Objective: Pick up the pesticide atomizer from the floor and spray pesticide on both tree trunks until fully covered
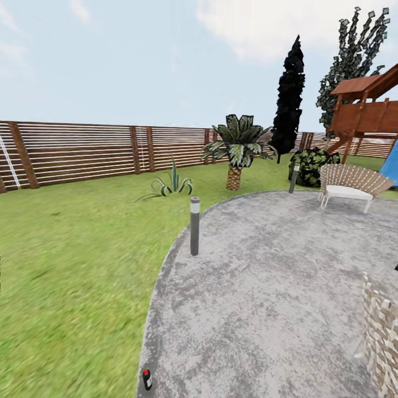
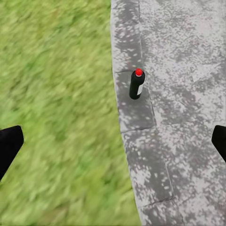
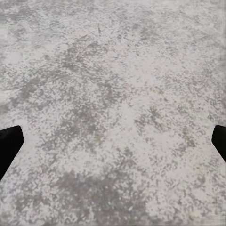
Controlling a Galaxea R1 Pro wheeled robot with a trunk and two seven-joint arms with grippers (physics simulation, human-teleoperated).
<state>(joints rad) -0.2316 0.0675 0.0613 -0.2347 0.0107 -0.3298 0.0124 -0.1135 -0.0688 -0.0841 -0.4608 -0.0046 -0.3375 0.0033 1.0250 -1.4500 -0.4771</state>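
Standing: pesticide atomizer was upright on the grey paving, right at the paved edge where the lawn began, red cap on top.
Long axis: vertical, cap skyward; which way the nozzle faced, too small to tell.
Landmark: from that bottle, the nearer grey bollard stood well beyond, along the same paving edge; the short palm and slat fence farther off again.
Left gripper: black fingertips spread wide at the frame sides, nothing between them, hanging above the bottle, well apart from it.
Right gripper: spread wide too, empty, over bare paving.
Done: nothing yet, by my reading; bottle untouched.
Left to do: grasp it, find both trees, spray each trunk fully.
Trunks: the short palm's, brown, I could pick out here.
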